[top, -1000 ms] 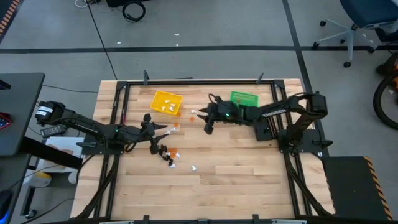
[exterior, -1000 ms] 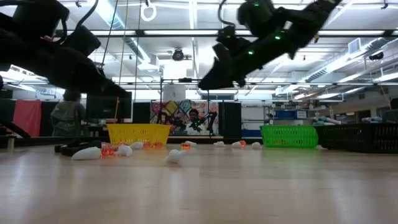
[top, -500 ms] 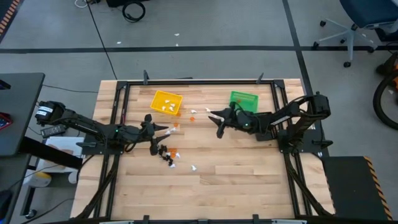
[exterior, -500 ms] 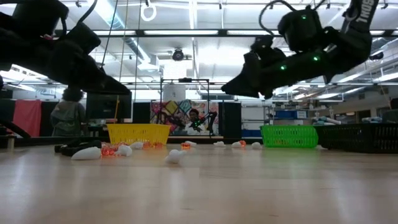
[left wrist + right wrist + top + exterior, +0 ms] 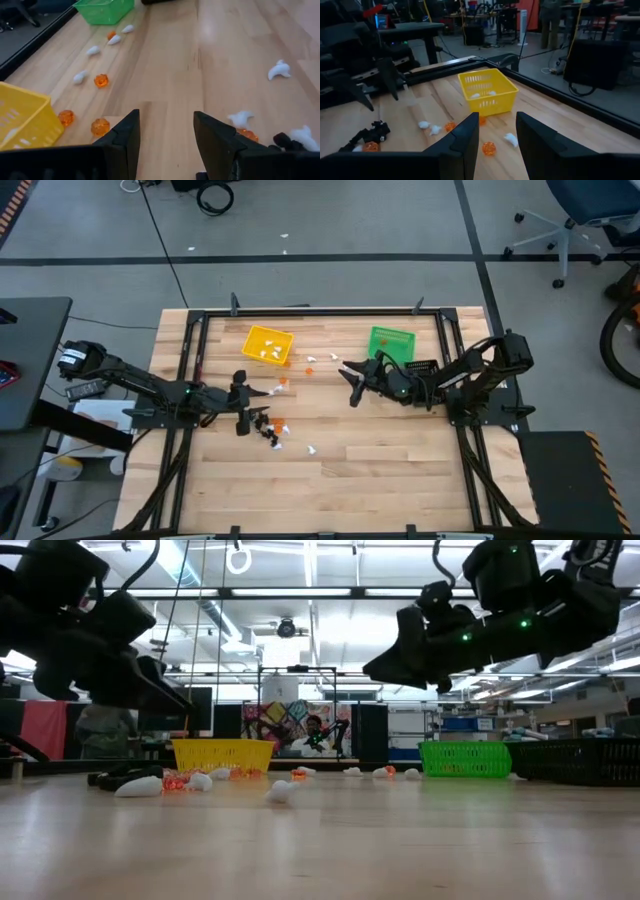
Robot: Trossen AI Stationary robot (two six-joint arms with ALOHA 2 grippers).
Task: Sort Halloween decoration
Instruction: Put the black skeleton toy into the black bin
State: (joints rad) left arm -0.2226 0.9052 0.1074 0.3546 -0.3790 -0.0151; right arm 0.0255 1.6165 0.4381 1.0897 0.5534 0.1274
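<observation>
The Halloween decoration is a scatter of tiny white, orange and black trinkets lying on the wooden table (image 5: 400, 470), most of them in a cluster (image 5: 270, 430) at centre left. My left gripper (image 5: 258, 402) hovers open just left of that cluster, with bare wood between its fingers (image 5: 165, 135). An orange trinket (image 5: 100, 126) and a white one (image 5: 241, 118) lie just beyond its fingertips. My right gripper (image 5: 346, 380) hangs open and nearly level above the table's middle (image 5: 375, 670). It faces the yellow bin (image 5: 487, 90) and has nothing between its fingers (image 5: 497, 135).
The yellow bin (image 5: 268, 345), with a few white pieces inside, stands a little left of centre, and the green bin (image 5: 392, 340) stands a little right of it. A black bin (image 5: 590, 760) stands at the right, by the right arm. A dark metal frame (image 5: 300, 310) rims the table. Bare wood lies toward the near edge.
My right gripper has drawn back toward the table's right edge and tipped up from a downward slant to nearly level, still open. My left gripper has tipped slightly but stays over the same spot. No trinket has moved.
</observation>
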